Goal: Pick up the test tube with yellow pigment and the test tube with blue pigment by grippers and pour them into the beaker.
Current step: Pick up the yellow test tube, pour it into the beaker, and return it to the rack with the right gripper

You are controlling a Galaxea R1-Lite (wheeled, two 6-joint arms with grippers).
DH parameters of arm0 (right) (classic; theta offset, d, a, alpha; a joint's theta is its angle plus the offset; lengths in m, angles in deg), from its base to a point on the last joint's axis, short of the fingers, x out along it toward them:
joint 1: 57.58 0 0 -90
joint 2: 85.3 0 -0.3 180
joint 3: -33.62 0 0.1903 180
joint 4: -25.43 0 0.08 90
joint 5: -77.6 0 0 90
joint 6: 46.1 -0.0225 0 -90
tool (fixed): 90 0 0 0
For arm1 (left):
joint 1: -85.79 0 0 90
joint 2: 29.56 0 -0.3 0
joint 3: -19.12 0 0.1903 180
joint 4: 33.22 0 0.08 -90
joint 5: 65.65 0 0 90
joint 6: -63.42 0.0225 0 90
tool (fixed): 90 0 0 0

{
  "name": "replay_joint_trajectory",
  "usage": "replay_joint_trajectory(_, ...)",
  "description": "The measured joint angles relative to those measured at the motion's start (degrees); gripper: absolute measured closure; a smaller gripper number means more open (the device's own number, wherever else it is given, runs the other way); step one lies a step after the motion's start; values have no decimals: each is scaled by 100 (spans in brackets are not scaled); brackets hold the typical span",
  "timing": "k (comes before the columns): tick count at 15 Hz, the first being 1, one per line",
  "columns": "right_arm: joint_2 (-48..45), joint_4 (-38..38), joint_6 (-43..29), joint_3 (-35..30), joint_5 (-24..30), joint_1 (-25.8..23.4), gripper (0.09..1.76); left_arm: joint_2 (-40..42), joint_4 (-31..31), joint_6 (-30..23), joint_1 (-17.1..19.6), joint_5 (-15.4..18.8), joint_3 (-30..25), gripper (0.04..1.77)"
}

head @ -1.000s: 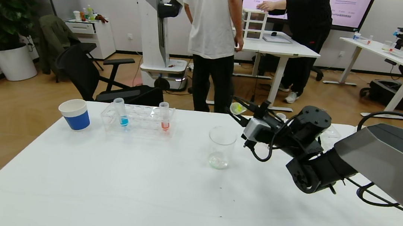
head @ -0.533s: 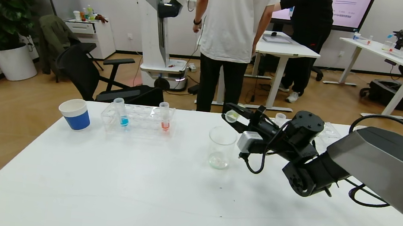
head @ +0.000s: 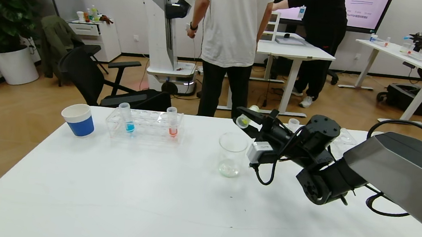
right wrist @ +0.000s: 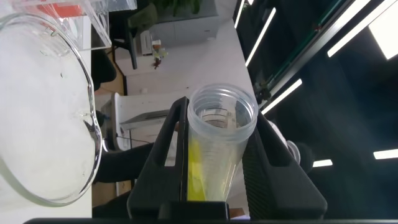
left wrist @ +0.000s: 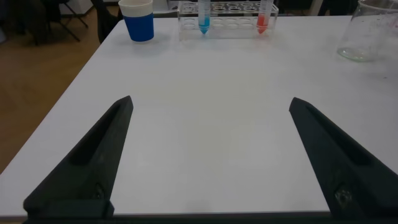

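My right gripper (head: 245,119) is shut on the test tube with yellow pigment (head: 243,120), tipped on its side with its open mouth above and just behind the beaker (head: 232,154). In the right wrist view the tube (right wrist: 219,149) sits between both fingers, yellow liquid along its lower wall, beside the beaker rim (right wrist: 87,118). The beaker is empty. The test tube with blue pigment (head: 128,119) stands in the clear rack (head: 143,125); it also shows in the left wrist view (left wrist: 203,15). My left gripper (left wrist: 210,109) is open and empty over the near table.
A tube with orange-red liquid (head: 172,123) stands in the same rack. A white-and-blue paper cup (head: 78,119) sits left of the rack. People stand behind the table's far edge. A second clear rack (head: 344,138) lies behind my right arm.
My right gripper has moved left toward the beaker, keeping the yellow tube on its side with its mouth near the beaker's rim.
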Motion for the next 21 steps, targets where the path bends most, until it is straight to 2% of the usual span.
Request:
replay_joint_trajectory(15, 0, 85, 1163, 77, -72, -67, 134, 0, 2, 0, 0, 0, 0, 6)
replay_joint_trajectory(21, -26, 85, 1888, 79, -59, -72, 134, 0, 2, -2, 0, 0, 0, 6)
